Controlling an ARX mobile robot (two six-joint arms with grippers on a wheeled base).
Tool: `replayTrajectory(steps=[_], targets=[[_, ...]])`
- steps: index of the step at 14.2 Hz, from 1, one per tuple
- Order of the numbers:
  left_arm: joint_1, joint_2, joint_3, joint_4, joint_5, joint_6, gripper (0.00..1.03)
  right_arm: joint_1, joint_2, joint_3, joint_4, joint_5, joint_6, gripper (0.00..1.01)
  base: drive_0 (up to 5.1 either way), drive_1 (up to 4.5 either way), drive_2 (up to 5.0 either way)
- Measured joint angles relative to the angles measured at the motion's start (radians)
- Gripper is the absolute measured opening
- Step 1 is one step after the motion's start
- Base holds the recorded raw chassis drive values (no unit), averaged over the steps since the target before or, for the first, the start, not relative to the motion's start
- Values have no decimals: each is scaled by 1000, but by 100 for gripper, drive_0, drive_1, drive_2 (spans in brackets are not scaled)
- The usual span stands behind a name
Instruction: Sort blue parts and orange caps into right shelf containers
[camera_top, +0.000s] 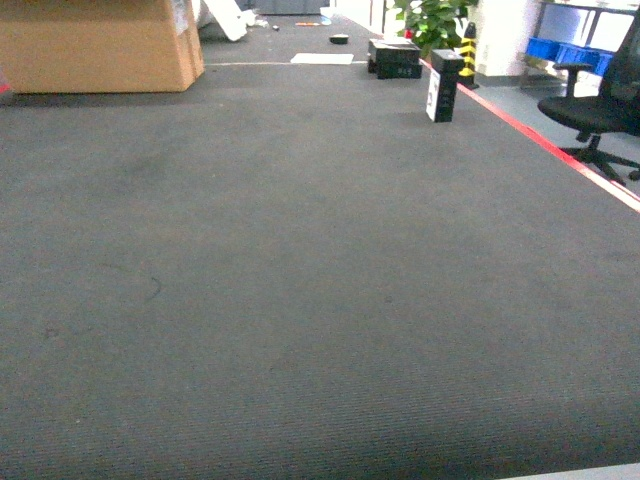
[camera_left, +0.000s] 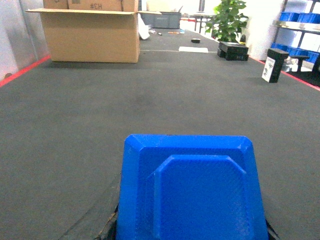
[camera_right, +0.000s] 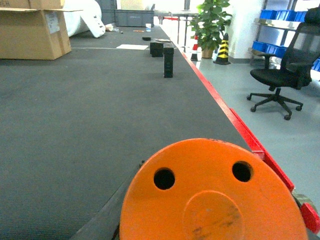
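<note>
While both arms appear loaded, nothing has reached a bin yet, as far as these views show: the robot faces a wide stretch of dark carpet (camera_top: 300, 280) with a cardboard box (camera_top: 95, 45) at the far left, and the shelves with blue containers (camera_top: 570, 50) stand well apart at the far right, beyond the red floor line (camera_top: 545, 145) and an office chair (camera_top: 600, 115). I judge the task to be in its carrying stage, with the drive to the shelves and both drops left to do.

A blue part (camera_left: 192, 192) fills the lower middle of the left wrist view, a flat-faced moulded piece with cut corners and a raised inner panel. It sits right under the camera, so it is most likely gripped, yet the left fingers are hidden behind it and I cannot tell how far they are closed.

An orange cap (camera_right: 212, 195) fills the bottom of the right wrist view, a round disc with two small holes and a raised centre. It also covers the right fingers, so their opening cannot be read. Neither gripper shows in the head view.
</note>
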Motion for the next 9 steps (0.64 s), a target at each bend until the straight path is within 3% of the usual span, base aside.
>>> replayTrajectory(steps=[9], targets=[[0, 0, 0, 0, 0, 0, 43, 0, 0, 0, 0, 0, 0, 45, -162, -162, -162]])
